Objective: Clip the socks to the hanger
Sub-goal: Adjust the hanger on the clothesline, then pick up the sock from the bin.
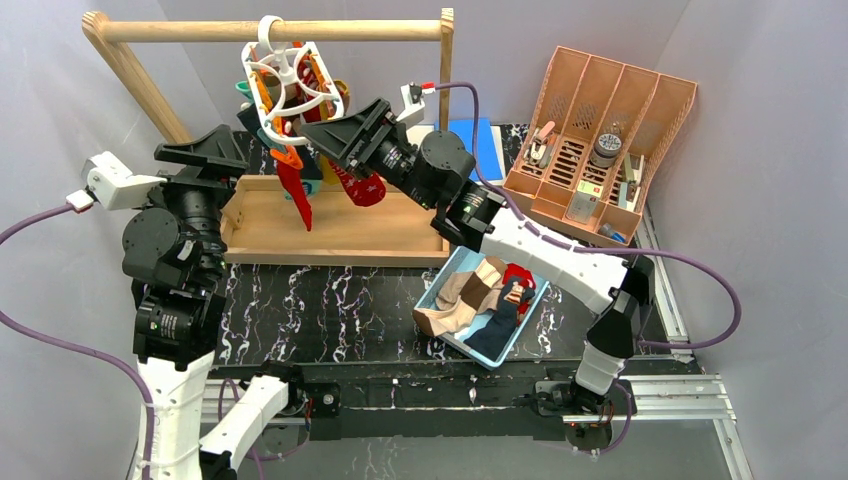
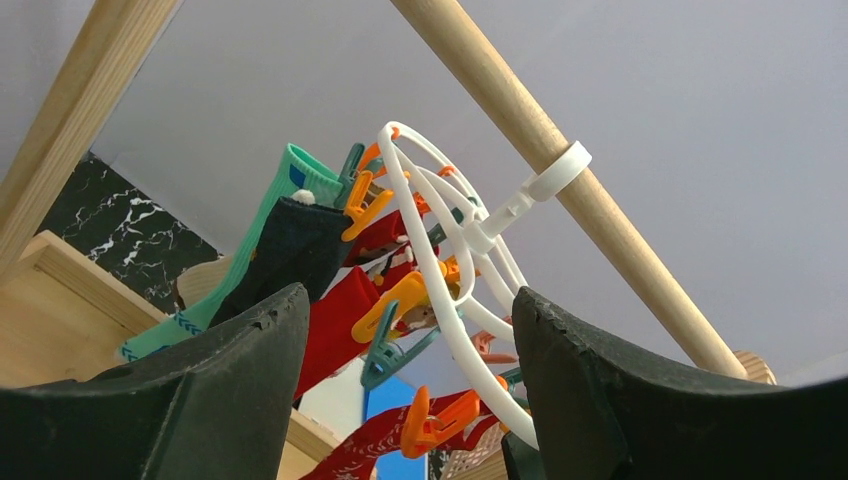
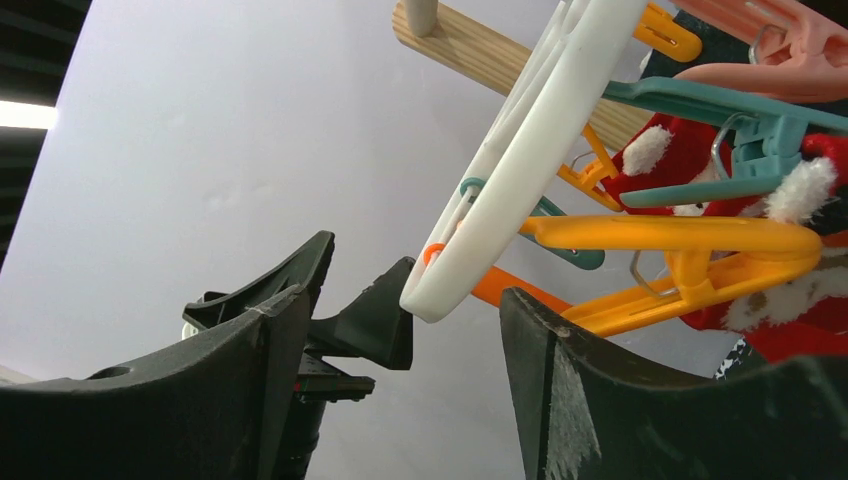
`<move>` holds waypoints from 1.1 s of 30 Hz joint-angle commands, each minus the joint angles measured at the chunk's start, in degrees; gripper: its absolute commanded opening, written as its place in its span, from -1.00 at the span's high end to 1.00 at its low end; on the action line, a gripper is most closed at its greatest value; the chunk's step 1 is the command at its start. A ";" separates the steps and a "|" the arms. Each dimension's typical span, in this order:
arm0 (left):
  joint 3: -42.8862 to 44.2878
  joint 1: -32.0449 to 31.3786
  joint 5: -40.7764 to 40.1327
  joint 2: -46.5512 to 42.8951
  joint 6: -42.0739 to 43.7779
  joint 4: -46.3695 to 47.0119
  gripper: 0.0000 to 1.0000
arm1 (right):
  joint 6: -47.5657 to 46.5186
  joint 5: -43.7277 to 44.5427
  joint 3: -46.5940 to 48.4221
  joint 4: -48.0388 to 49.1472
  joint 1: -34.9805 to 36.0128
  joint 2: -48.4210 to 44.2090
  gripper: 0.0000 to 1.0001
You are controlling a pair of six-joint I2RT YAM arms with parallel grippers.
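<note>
Left pincer point(image 2: 410, 400): gapes wide, grips nothing. Aims up at the white hanger point(image 2: 441, 262), hooked over the wooden rail point(image 2: 500, 90) just beyond the fingertips. Faces a teal sock point(image 2: 290, 175) and a navy sock point(image 2: 295, 245) clipped up and to the left, with red socks point(image 2: 335, 330) straight ahead behind orange clips point(image 2: 400, 305).

Right pincer point(image 3: 400, 390): likewise spread wide, empty. Sits under the hanger's rim, with the low end of the ring hanging between the open fingers, apart from both. Looks across at the left pincer's black fingers just past the ring. Well behind it, under its own forearm: more socks point(image 1: 480, 300) heaped in a blue tray point(image 1: 524, 328).
</note>
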 commanded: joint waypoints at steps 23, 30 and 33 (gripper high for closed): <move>-5.58 -2.61 -4.32 -9.43 5.25 -4.91 -0.52 | -18.45 0.90 -23.10 -16.82 -0.06 -30.01 -0.62; -21.39 -3.04 3.98 -29.59 4.35 -25.58 -0.97 | -30.50 24.87 -44.54 -48.70 -0.06 -49.39 -0.52; -24.09 -3.03 7.10 -33.02 0.95 -28.91 -0.97 | -25.34 25.03 -47.54 -52.03 -0.28 -49.23 -0.46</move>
